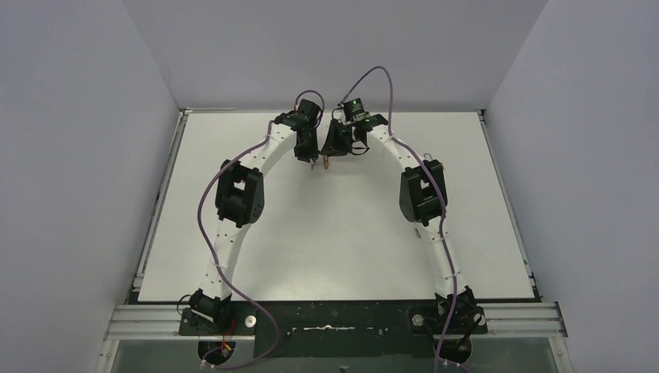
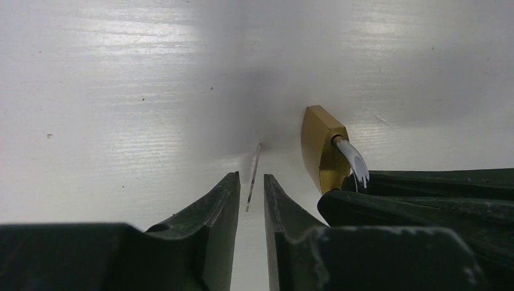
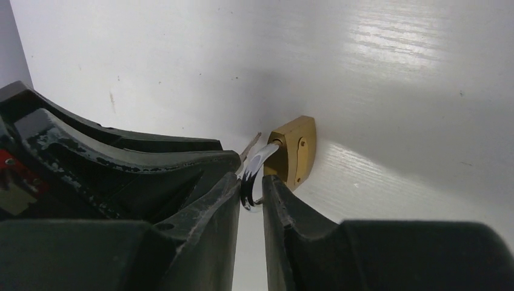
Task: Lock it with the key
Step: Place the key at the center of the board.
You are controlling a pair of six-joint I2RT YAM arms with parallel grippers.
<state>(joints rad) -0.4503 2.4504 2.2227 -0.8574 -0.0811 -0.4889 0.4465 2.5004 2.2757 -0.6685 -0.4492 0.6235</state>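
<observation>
Overhead, both arms arch from their bases at the bottom edge to meet at the upper centre of the white table [image 1: 350, 233], where the left gripper [image 1: 313, 162] and right gripper [image 1: 329, 161] hang just beside each other, tips down; what they hold is too small to make out at this range. Left wrist view: the two dark fingers [image 2: 212, 206] rise from the bottom edge, drawn close together, with the key [image 2: 254, 163] gripped between them and seen edge-on as a thin metal strip pointing towards the upper centre of the frame. Just right of the key, apart from it, sits the brass padlock [image 2: 320, 151]; its silver shackle [image 2: 354, 162] curves down into the dark fingers [image 2: 424, 191] of the right gripper, which enter from the right edge. Right wrist view: the fingers [image 3: 212, 206] are clenched on the shackle at lower centre, the padlock body projecting beyond the tips towards the centre of the frame. The key tip shows just left of the body, whether touching it cannot be told, and the left gripper fills the left side of the frame.
</observation>
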